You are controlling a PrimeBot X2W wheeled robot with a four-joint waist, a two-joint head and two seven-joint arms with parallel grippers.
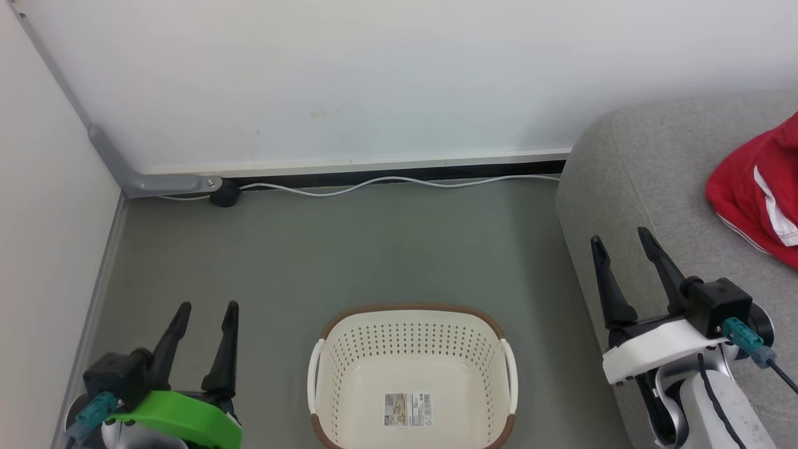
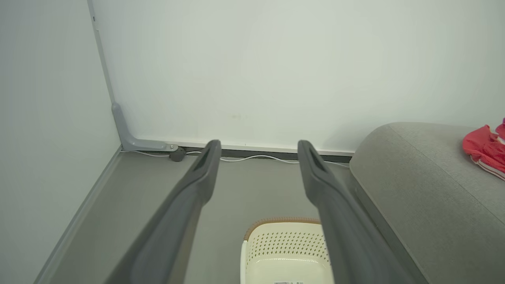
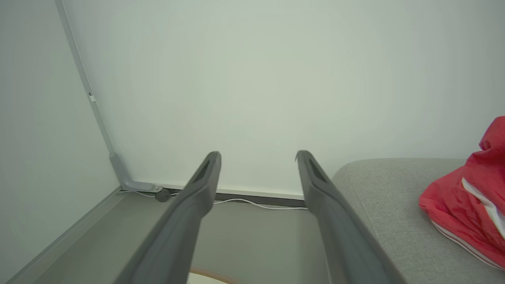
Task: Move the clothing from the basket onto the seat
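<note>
The red clothing (image 1: 742, 181) lies on the grey seat (image 1: 629, 181), well apart from the right gripper (image 1: 618, 234), whose fingers stand wide, holding nothing. The left gripper (image 1: 207, 305), fingers equally wide, hovers left of the basket (image 1: 411, 308).
</note>
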